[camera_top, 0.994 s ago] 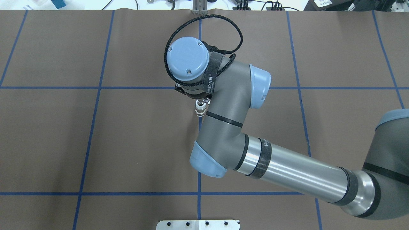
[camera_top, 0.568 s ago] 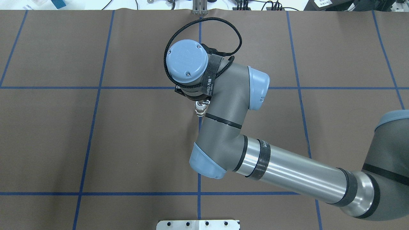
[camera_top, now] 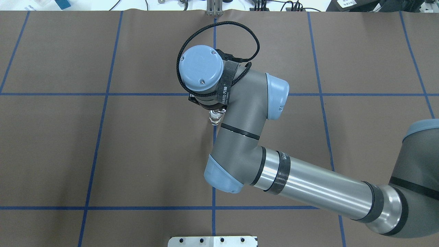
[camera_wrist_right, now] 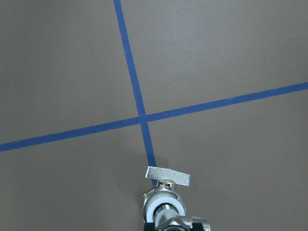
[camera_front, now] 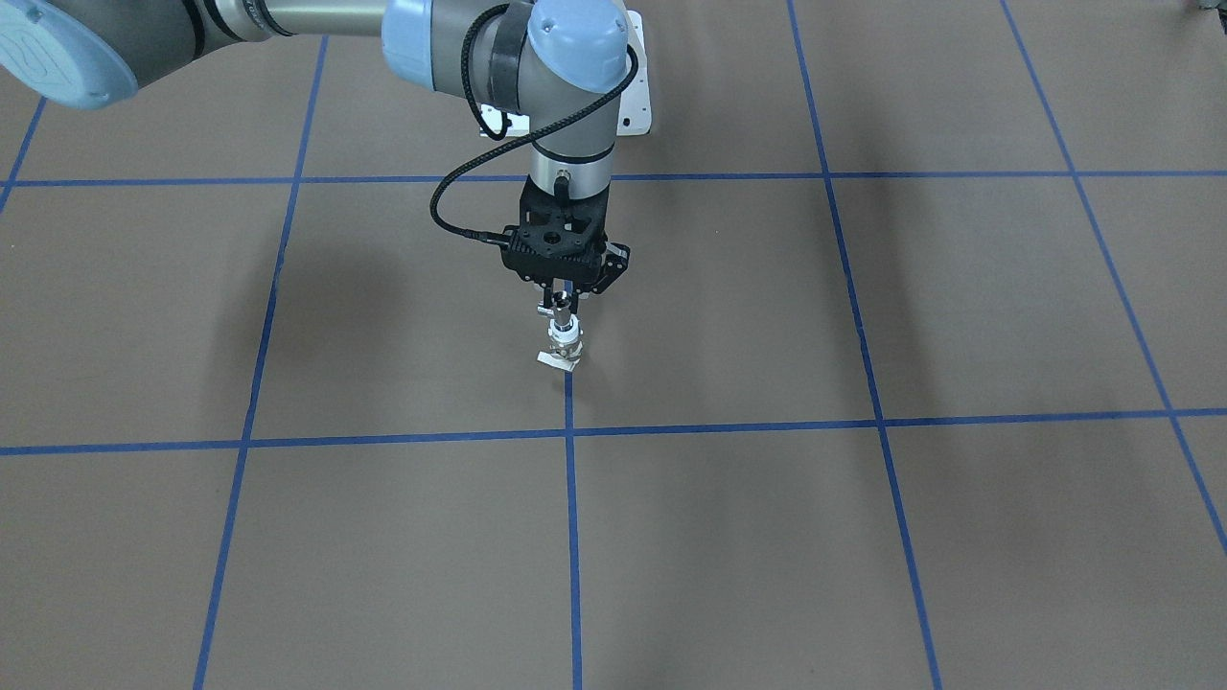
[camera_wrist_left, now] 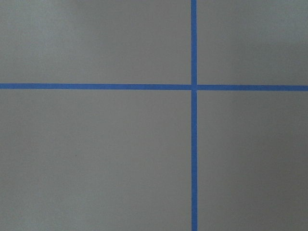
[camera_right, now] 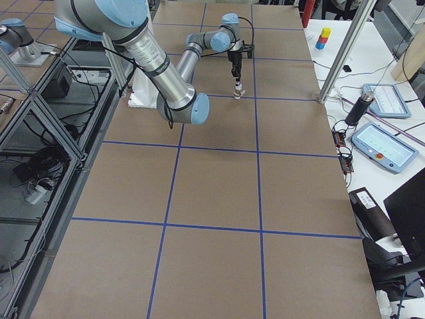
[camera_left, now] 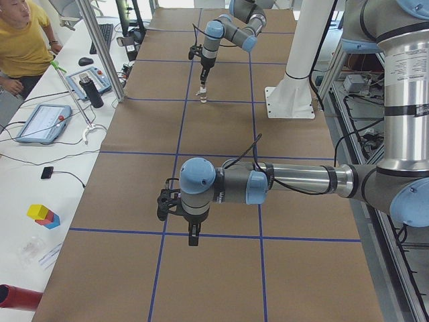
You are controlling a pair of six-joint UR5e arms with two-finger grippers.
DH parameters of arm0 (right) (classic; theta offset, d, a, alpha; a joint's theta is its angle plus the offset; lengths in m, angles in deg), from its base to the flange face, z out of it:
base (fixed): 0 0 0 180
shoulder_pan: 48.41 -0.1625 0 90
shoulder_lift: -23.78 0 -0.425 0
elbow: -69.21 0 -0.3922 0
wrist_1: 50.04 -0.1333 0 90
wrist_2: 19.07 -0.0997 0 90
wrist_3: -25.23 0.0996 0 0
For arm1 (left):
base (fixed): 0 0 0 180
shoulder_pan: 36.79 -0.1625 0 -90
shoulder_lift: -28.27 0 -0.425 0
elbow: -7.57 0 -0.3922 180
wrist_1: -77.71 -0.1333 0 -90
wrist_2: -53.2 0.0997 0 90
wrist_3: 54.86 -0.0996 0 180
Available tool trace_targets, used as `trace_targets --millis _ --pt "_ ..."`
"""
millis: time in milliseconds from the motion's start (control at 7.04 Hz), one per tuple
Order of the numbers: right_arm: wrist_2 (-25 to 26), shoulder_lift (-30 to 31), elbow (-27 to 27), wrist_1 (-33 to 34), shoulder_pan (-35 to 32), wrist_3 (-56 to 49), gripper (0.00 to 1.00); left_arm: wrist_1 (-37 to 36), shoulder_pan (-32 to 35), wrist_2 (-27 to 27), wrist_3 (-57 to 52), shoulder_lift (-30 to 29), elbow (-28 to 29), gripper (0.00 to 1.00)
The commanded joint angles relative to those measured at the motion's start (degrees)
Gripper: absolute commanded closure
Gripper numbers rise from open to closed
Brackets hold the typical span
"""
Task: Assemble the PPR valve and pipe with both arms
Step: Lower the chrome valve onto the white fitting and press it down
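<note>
My right gripper (camera_front: 563, 299) points straight down near the table's middle, shut on the thin chrome pipe (camera_front: 561, 309). The PPR valve (camera_front: 565, 335), with its white collar, hangs joined below the pipe. Its flat white tab (camera_front: 559, 361) is lowest, at or just above the brown table. I cannot tell if the tab touches. The valve also shows in the overhead view (camera_top: 215, 119), half under the wrist, and in the right wrist view (camera_wrist_right: 162, 204). My left gripper (camera_left: 193, 236) shows only in the exterior left view, high over bare table. I cannot tell if it is open or shut.
Blue tape lines (camera_front: 569, 431) grid the brown table. The white base plate (camera_top: 212, 241) sits at the robot's edge, and a white pedestal (camera_left: 291, 87) rises from it. An operator (camera_left: 20, 47) and tablets (camera_left: 41, 123) are on a side bench past the far edge.
My right wrist has shifted slightly over the same spot. The valve stays under the gripper and the grip holds.
</note>
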Motion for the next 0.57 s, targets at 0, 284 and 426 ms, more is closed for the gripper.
trace_targets --millis 0,284,426 --pt "0.2 -0.1 0.6 -0.2 0.1 -0.2 1.00 0.0 0.0 0.0 0.1 0.0 0.1 0.00" --pt "0.5 -0.1 0.6 -0.2 0.1 0.1 0.31 0.0 0.0 0.0 0.1 0.0 0.0 0.00" --pt "1.0 0.0 0.7 -0.2 0.1 -0.3 0.03 0.0 0.0 0.0 0.1 0.0 0.0 0.00"
